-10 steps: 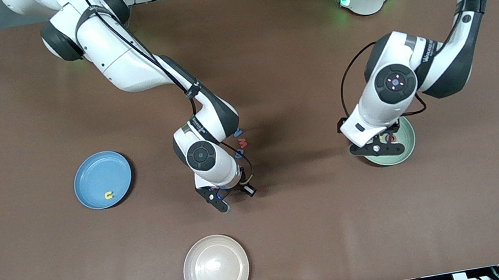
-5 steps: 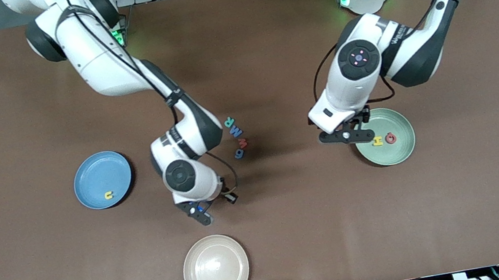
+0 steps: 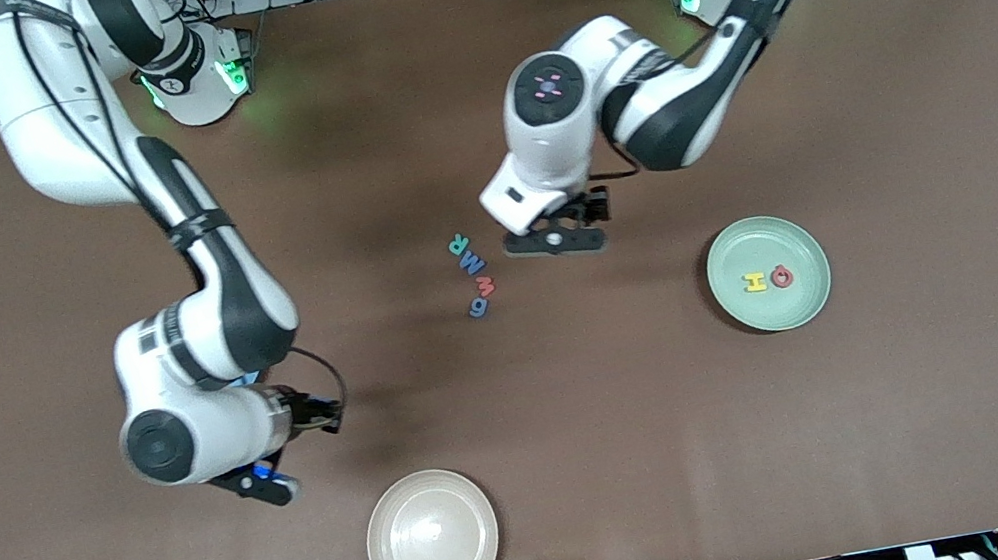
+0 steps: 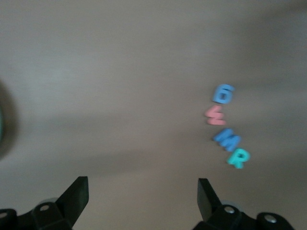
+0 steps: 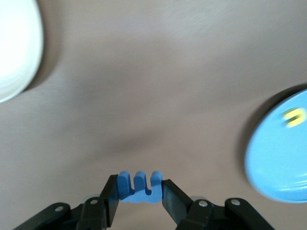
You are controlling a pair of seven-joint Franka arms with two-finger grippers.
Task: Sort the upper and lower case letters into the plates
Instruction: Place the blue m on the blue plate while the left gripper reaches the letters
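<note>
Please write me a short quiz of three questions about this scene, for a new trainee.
1. True or false: the right claw holds a blue letter.
2. Which letters lie in the pale green plate? A) yellow and red B) teal and pink C) none
3. Fill in: the left claw is open above the table, beside the row of ____ loose letters.

Key: 1 true; 2 A, the yellow letter and the red letter; 3 four.
</note>
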